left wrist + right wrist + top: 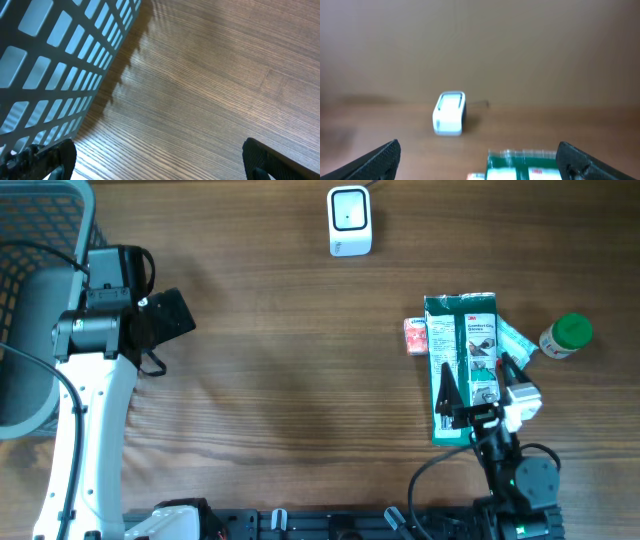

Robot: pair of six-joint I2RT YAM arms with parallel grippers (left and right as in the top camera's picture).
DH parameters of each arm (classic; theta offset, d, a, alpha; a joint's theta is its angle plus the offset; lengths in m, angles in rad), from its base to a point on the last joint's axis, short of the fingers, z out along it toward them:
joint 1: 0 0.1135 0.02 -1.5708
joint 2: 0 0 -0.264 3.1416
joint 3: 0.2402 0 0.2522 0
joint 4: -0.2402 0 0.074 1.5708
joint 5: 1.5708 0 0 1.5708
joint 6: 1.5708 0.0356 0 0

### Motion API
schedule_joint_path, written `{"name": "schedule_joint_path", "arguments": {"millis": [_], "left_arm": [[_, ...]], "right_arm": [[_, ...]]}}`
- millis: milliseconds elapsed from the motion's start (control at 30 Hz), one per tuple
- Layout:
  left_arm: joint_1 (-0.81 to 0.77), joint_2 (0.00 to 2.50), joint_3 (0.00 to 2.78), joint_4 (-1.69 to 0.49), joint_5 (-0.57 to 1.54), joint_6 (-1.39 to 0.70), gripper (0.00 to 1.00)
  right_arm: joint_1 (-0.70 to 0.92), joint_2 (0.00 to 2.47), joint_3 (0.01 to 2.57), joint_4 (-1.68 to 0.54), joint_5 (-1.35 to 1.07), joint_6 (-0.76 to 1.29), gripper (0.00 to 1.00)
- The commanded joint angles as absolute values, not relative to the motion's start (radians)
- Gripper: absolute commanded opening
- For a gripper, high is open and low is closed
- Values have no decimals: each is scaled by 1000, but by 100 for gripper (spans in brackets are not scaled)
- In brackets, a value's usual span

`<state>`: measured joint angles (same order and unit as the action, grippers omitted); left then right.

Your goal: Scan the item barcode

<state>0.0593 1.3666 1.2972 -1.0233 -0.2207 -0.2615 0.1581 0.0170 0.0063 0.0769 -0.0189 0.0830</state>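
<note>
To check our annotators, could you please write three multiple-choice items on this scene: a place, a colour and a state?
1. Where is the white barcode scanner relative to the green package?
A. on it
B. well beyond it, near the far edge
C. touching its side
2. What colour is the small bottle's cap?
A. red
B. green
C. blue
3. How is the right gripper?
A. shut on the bottle
B. shut on the scanner
C. open above the package
Key: 1 B, it stands alone far beyond; 2 B, green overhead; 3 C, the wrist view shows fingers spread wide.
</note>
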Motion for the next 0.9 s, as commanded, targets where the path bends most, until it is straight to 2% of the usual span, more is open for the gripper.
{"name": "schedule_joint_path", "arguments": {"millis": [0, 167, 867], "left_arm": [[64, 1356, 1311, -1021, -236, -270, 100], [64, 1356, 1311, -1021, -236, -270, 100], [64, 1356, 1311, -1021, -236, -270, 100]], "right_arm": [[112, 3, 5, 17, -41, 115, 100], [55, 3, 5, 4, -76, 105, 100], [55, 4, 5, 3, -76, 81, 100]]}}
